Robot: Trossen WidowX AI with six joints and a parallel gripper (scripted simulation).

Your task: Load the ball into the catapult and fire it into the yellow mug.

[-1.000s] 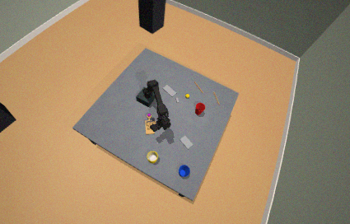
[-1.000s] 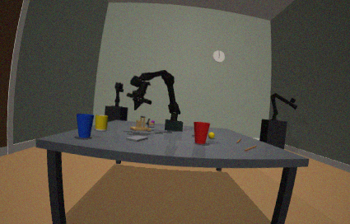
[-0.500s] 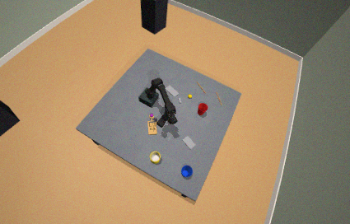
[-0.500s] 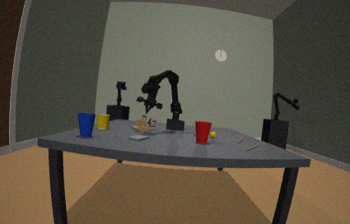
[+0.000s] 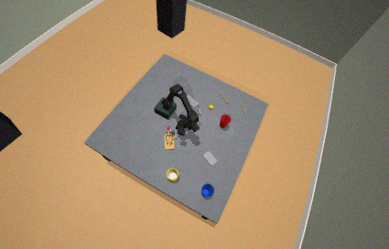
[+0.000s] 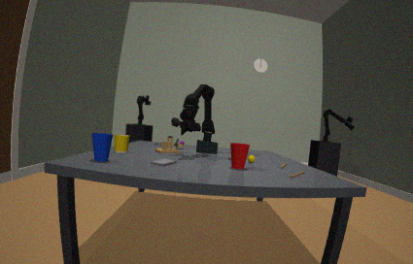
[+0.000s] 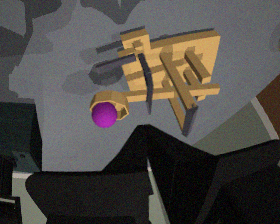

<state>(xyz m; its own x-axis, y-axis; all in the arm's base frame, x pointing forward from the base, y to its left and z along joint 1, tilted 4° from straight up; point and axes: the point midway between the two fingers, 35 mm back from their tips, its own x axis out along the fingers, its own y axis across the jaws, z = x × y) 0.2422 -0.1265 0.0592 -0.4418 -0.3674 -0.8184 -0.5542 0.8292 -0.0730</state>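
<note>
Currently, the closed hand (image 5: 197,129) (image 6: 184,131) (image 7: 143,131) hovers well inside the table edges (image 5: 243,160) (image 6: 205,188).

Magenta is shown by the ball (image 5: 168,128) (image 7: 104,115), set against the tan of the catapult (image 5: 169,142) (image 6: 167,149) (image 7: 173,60). The mugs are coloured yellow (image 5: 172,175) (image 6: 121,144), blue (image 5: 208,190) (image 6: 102,148) and red (image 5: 225,121) (image 6: 239,155), each in one plain shade. Bright yellow is seen on a small ball (image 5: 210,107) (image 6: 251,158). The tabletop (image 5: 134,124) (image 6: 215,177) is coloured slate grey, the arm (image 5: 187,102) (image 6: 207,112) black, and the sticks (image 5: 243,109) (image 6: 297,175) orange-brown. Pale grey is shown by a flat slab (image 5: 210,158) (image 6: 163,162). The floor (image 5: 56,183) (image 6: 390,209) is tinted warm orange-tan, the walls (image 5: 362,137) (image 6: 215,49) grey-green.
</note>
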